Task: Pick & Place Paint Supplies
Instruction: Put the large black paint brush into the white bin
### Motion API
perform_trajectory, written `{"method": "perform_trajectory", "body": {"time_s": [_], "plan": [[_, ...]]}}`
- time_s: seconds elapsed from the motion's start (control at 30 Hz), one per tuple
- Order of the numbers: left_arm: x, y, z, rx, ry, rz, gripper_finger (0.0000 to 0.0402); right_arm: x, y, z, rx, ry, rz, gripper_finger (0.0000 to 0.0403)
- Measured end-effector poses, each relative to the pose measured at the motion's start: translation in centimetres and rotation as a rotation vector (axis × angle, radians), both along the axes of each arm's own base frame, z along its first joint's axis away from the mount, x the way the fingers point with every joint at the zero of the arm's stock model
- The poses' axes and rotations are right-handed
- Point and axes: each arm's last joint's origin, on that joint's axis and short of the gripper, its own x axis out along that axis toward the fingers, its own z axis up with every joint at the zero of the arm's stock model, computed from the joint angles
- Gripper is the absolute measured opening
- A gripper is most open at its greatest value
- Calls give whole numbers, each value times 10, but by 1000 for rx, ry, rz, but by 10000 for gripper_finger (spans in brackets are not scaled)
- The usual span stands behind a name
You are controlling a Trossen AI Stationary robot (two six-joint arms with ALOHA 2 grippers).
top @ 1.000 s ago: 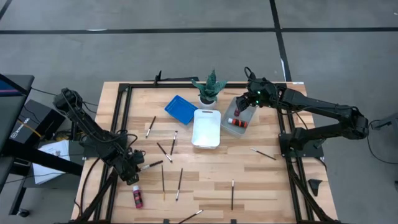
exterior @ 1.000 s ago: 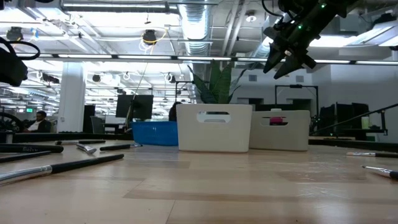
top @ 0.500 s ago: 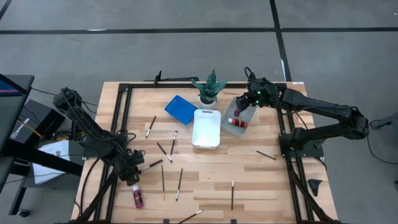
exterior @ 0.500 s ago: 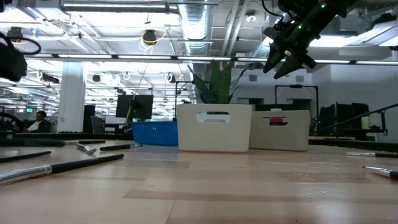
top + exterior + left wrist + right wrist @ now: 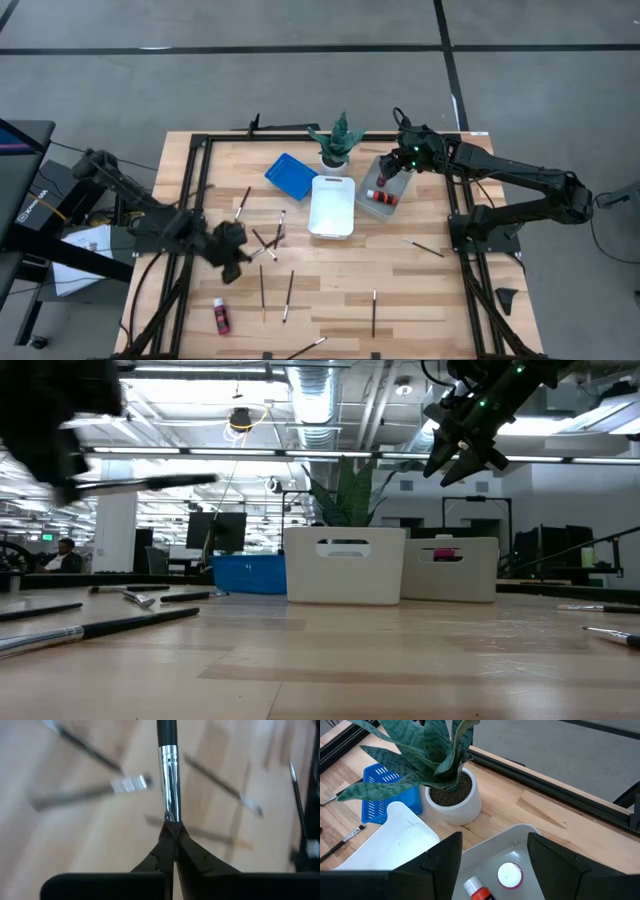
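One paintbrush [image 5: 168, 785] is pinched at its bristles by the left gripper [image 5: 172, 831], lifted off the counter [image 5: 400, 280] left of the white tray [image 5: 332, 208]. Light, stiff, slick; bristle grip may pivot. Right gripper [image 5: 495, 851] hangs spread above the grey tray [image 5: 520, 837].

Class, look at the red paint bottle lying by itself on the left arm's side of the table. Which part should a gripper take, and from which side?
Take the red paint bottle around the middle of its body, coming straight down from above with the fingers across its width. It lies flat on its side, and both long sides are free.
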Motion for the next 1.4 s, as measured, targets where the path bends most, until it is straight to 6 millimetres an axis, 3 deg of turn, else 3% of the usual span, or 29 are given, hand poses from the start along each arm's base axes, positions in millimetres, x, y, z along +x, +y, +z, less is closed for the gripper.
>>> {"method": "perform_trajectory", "body": {"time_s": [0.23, 0.6, 0.93, 1.17, 1.4], "plan": [[29, 41, 16, 98, -137, 91, 0, 0, 0, 0, 0, 1, 0, 221], [76, 85, 26, 29, -434, 231, 0, 0, 0, 0, 2, -1, -2, 221], [127, 92, -4, -205, -592, 434, 1, 0, 0, -1, 2, 0, -1, 221], [141, 92, -32, -317, -544, 558, 1, 0, 0, -1, -7, 8, 9, 221], [145, 92, -46, -346, -502, 597, 1, 0, 0, -1, -12, 13, 16, 221]]}}
